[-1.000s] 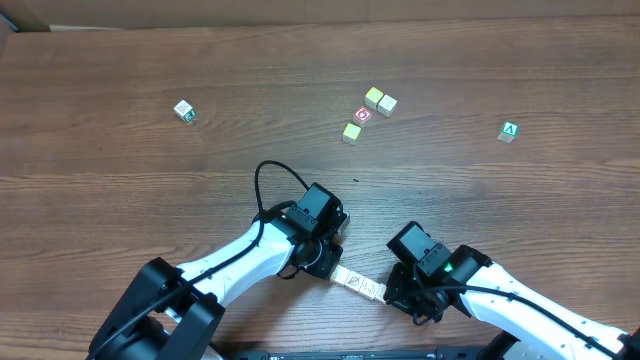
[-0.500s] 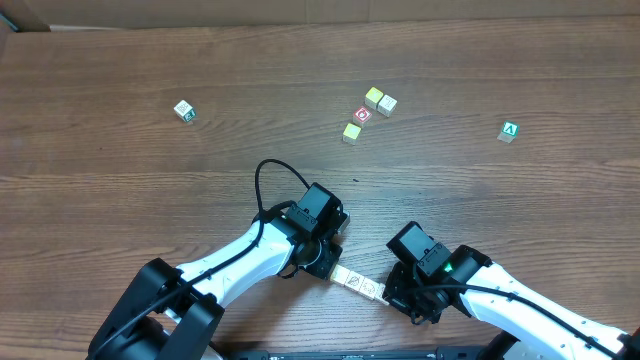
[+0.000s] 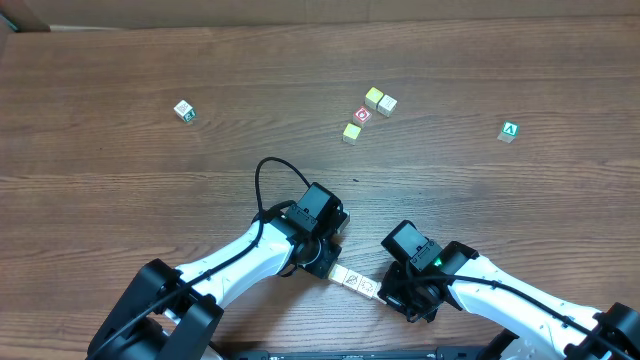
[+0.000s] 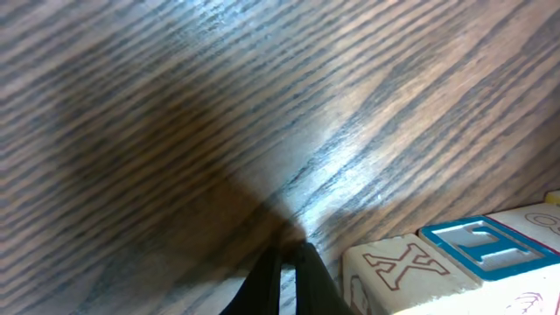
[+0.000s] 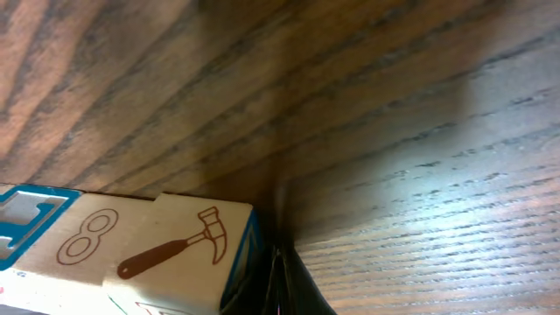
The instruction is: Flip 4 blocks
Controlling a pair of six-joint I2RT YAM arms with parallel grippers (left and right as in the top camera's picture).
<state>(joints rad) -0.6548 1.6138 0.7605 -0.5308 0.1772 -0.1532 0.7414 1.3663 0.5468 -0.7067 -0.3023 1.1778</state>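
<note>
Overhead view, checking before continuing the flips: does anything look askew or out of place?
Nothing looks damaged. The row of blocks lies slanted on the table, between the shut left pincer and the shut right pincer.

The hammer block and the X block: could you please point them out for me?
hammer block [image 5: 175, 241], right wrist view, on its pictured face.
X block [image 4: 404, 265], left wrist view, on its lettered face.
</note>
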